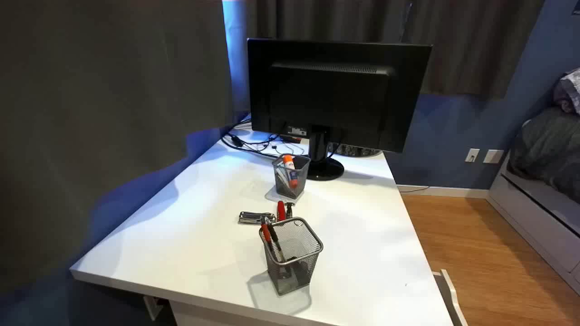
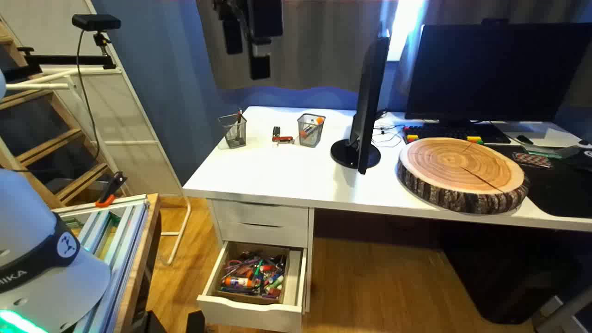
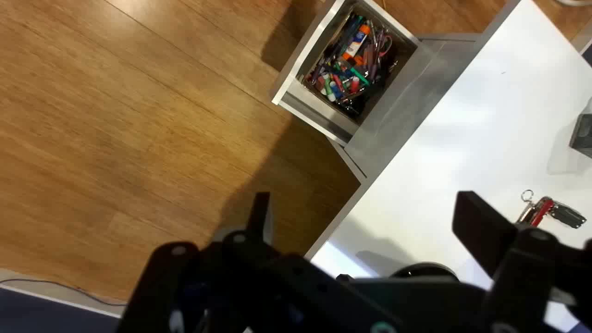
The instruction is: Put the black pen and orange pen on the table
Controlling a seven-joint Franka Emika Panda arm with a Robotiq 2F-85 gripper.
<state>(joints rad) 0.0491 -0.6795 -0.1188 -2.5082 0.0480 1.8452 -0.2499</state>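
Observation:
The orange pen (image 1: pixel 266 233) and the black pen (image 1: pixel 273 235) lean side by side in a dark mesh cup (image 1: pixel 304 267) near the end of the white table (image 1: pixel 204 256). In an exterior view the cup (image 2: pixel 230 132) shows at the table's left end, with the pens (image 2: pixel 239 117) at its right side, too small to tell apart. My gripper (image 2: pixel 246 51) hangs high above the table there. In the wrist view the gripper (image 3: pixel 363 196) is open with nothing between its fingers, over the edge of the table (image 3: pixel 444 152). The cup (image 3: pixel 582 134) is cut off at the right edge, its pens out of view.
A second mesh cup (image 1: pixel 301 177) holds a glue stick. A stapler (image 1: pixel 256 218) and a red pocket knife (image 1: pixel 281 211) lie between the cups. A monitor (image 1: pixel 335 95) stands behind. A drawer (image 2: pixel 256 305) full of pens is open. A wood slab (image 2: pixel 462 173) lies farther right.

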